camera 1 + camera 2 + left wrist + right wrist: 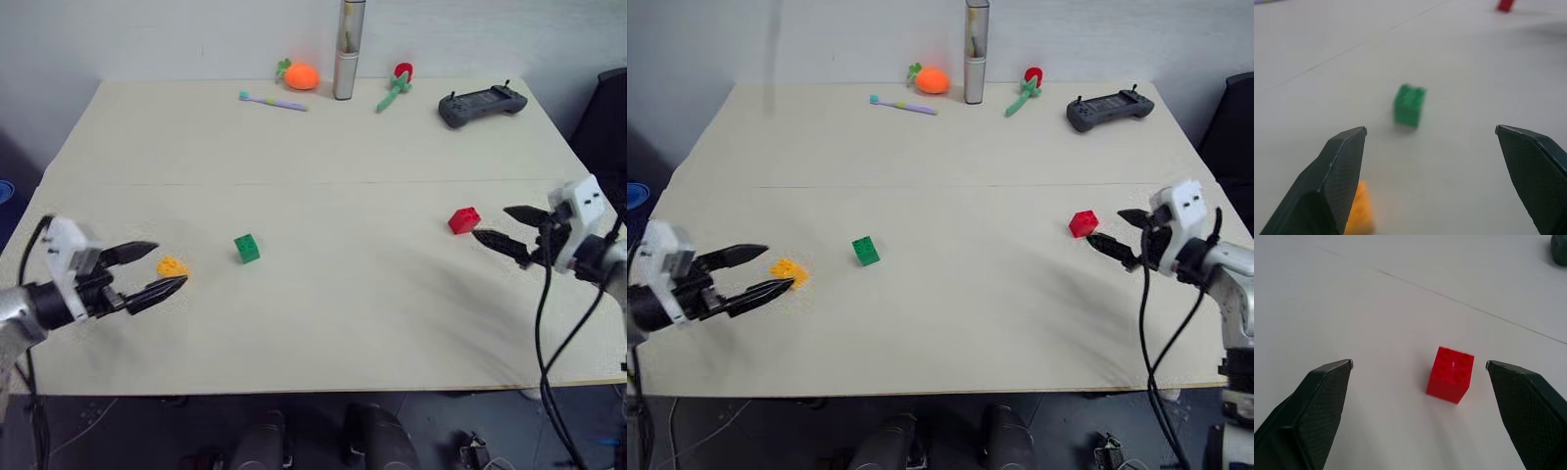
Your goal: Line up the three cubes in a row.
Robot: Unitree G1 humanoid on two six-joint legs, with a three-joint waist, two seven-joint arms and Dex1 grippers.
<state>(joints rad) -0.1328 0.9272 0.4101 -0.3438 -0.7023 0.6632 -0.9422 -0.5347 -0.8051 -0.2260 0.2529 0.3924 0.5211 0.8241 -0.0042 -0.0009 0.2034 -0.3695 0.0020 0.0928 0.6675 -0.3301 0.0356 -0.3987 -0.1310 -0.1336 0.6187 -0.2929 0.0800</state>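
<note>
Three studded toy cubes, scattered on the table (323,323)

Red cube (464,220), green cube (247,248), yellow-orange cube (172,266) lie apart; left gripper (147,272) and right gripper (503,226) both spread, empty.

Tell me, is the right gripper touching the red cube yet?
Apart. In the right wrist view the red cube sits on bare table between the open fingers of the right gripper, with clear gaps on both sides.

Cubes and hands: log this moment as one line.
left hand: open, at yellow-orange cube | right hand: open, facing red cube | green cube: apart | row: not formed
</note>
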